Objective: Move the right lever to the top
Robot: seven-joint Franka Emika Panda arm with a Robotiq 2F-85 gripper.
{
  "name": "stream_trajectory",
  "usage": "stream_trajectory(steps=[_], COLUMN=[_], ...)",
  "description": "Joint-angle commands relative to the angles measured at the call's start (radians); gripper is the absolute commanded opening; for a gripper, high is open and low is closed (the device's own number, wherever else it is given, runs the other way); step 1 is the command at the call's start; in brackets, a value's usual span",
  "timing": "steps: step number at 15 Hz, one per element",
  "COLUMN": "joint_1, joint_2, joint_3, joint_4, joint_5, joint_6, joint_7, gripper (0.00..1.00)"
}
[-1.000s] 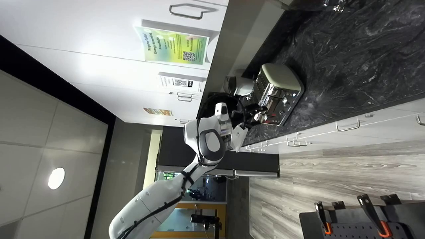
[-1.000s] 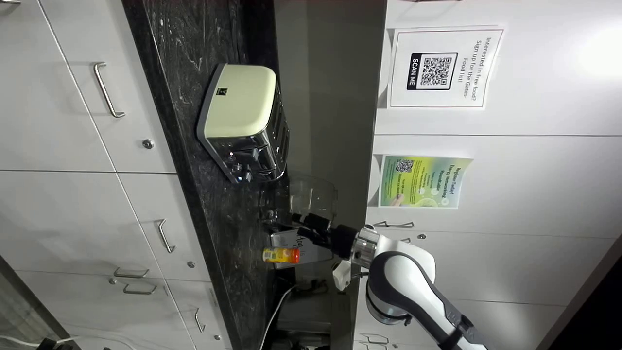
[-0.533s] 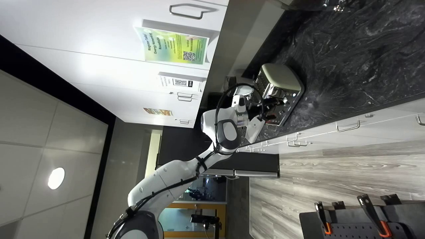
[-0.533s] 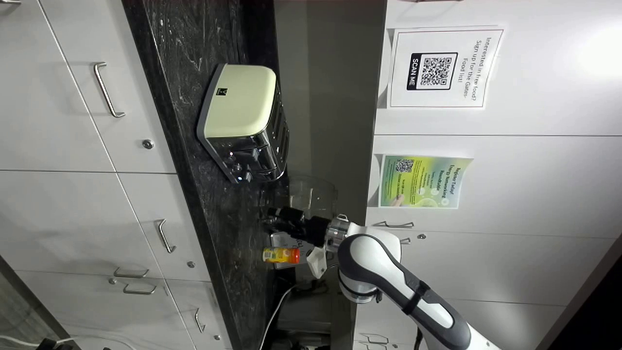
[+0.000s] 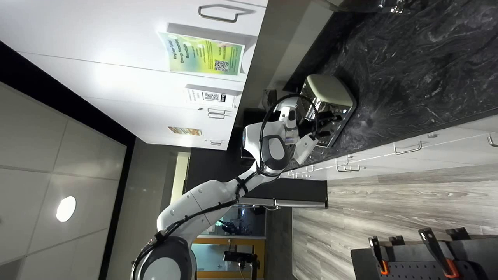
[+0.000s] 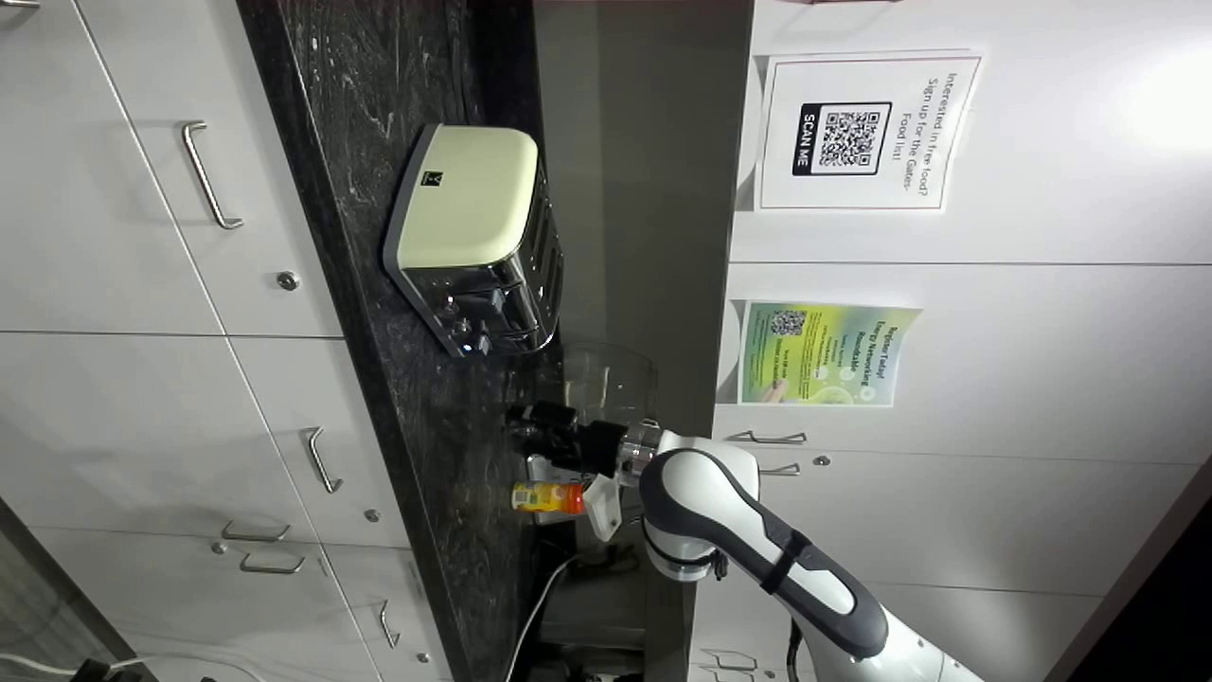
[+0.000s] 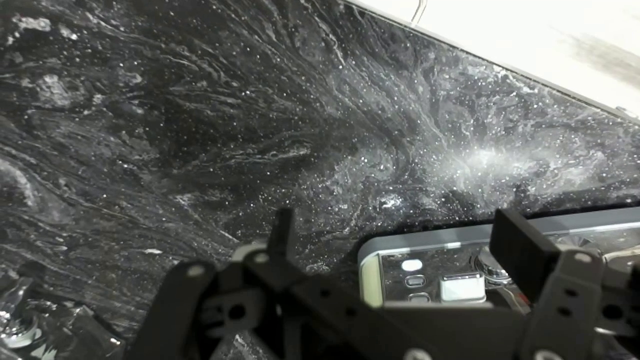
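Observation:
A cream and chrome toaster stands on the counter in both exterior views (image 5: 328, 88) (image 6: 469, 194). Its right lever, a pale block (image 7: 462, 288), sits beside the cream edge and a lit button in the wrist view. It also shows in an exterior view (image 6: 483, 343). My gripper (image 7: 395, 232) is open in front of the toaster's control face. One finger (image 7: 284, 230) is outside the cream edge, the other (image 7: 520, 245) is over a round knob. The lever shows between them, its lower part hidden by the gripper, with no contact visible. In an exterior view my gripper (image 5: 327, 124) covers part of the control face.
A clear container (image 6: 611, 379) stands behind the gripper. A yellow bottle with a red cap (image 6: 547, 497) stands close to the arm. Wall cabinets with a poster (image 5: 206, 54) hang above the dark counter (image 7: 225, 125). The counter's front edge (image 7: 480, 55) crosses the wrist view.
My gripper has moved toward the toaster's front and lower to the counter, with a smaller move in the last half second. The toaster has not moved.

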Motion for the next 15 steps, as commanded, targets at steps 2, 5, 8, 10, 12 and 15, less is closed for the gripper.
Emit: stream_trajectory(steps=[2,5,8,10,12,15], joint_1=[-0.018,-0.027,-0.04,-0.063,-0.095,-0.142], joint_2=[0.01,0.047,0.101,0.137,0.172,0.215], joint_3=[0.023,0.029,0.031,0.047,0.075,0.116], joint_4=[0.002,0.017,0.04,0.062,0.089,0.127], joint_5=[0.021,-0.01,-0.048,-0.055,-0.052,-0.054], joint_6=[0.045,0.128,0.194,0.209,0.206,0.189], joint_7=[-0.033,-0.103,-0.18,-0.24,-0.308,-0.38], gripper=[1.0,1.0,1.0,1.0,1.0,1.0])
